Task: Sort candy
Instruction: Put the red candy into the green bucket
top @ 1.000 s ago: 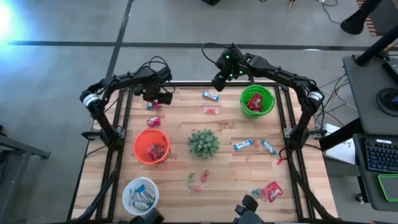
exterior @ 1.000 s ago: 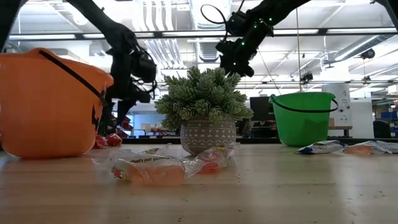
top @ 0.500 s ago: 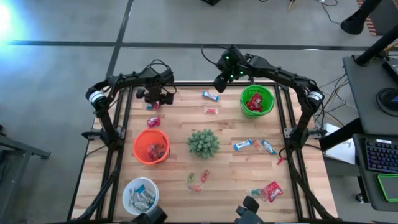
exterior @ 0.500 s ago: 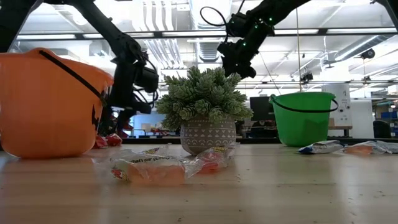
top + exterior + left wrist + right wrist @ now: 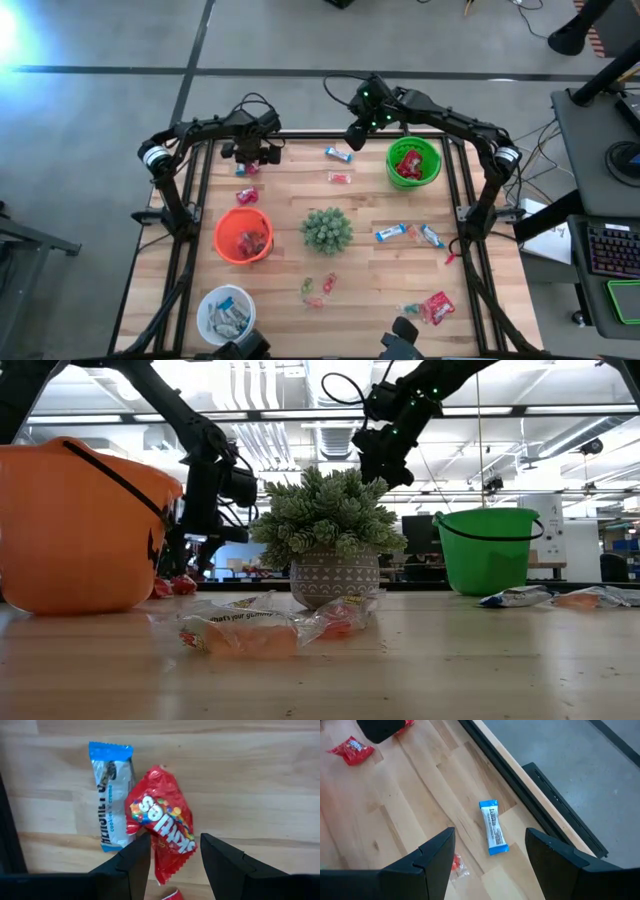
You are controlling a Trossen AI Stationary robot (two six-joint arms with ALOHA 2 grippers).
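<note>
The worktop (image 5: 370, 270) carries a potted plant (image 5: 327, 230) at its centre, taken here as the landmark. Three bowls ring it as sorting bins, apparently one per candy kind: the orange bowl (image 5: 243, 236) just left of the plant holds red packets, the green bowl (image 5: 414, 163) to its far right also holds red ones, and the white bowl (image 5: 226, 313) to the near left holds blue-and-white bars. The left hand (image 5: 171, 857) hovers far left of the plant, fingers spread to either side of a red packet (image 5: 162, 822) lying against a blue-and-white bar (image 5: 111, 795), evidently lined up to pick the red one. The right hand (image 5: 487, 862) hangs beyond the plant, fingers spread wide and empty, looking down on a blue-and-white bar (image 5: 493, 827). Unsorted candy lies scattered right of and nearer than the plant.
</note>
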